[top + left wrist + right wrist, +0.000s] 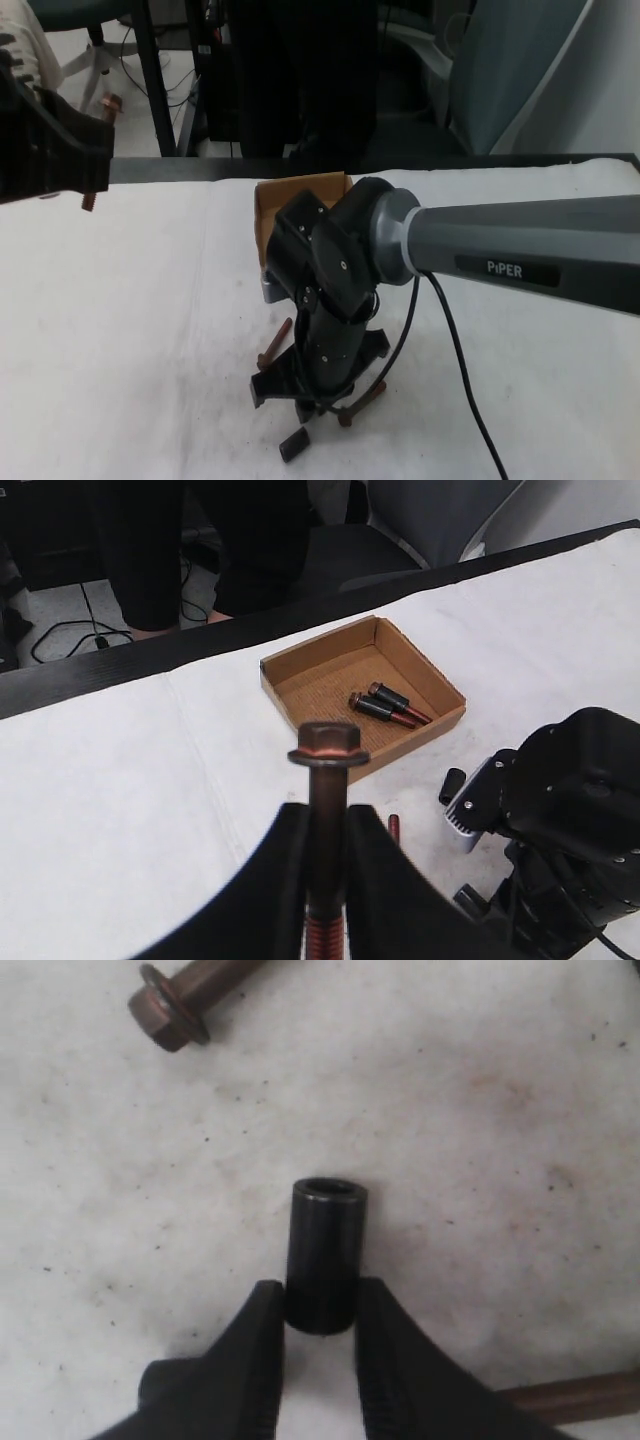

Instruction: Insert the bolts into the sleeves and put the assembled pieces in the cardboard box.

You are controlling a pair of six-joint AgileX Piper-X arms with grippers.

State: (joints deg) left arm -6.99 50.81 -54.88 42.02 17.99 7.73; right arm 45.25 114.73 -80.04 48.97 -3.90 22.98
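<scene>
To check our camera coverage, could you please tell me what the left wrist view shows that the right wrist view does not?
Left wrist view adds: the left pincer shut on a bolt, and the box holding two assembled pieces. Right wrist view adds: the right pincer shut on a sleeve. Both: white cloth with loose bolts.

bench [120, 300] | white cover | cardboard box [320, 652]; loose bolt [185, 1000]; sleeve [452, 783]

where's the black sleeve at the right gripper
In the right wrist view the black sleeve is pinched at one end by the right gripper, on the white cloth, with a loose bolt nearby.
</scene>
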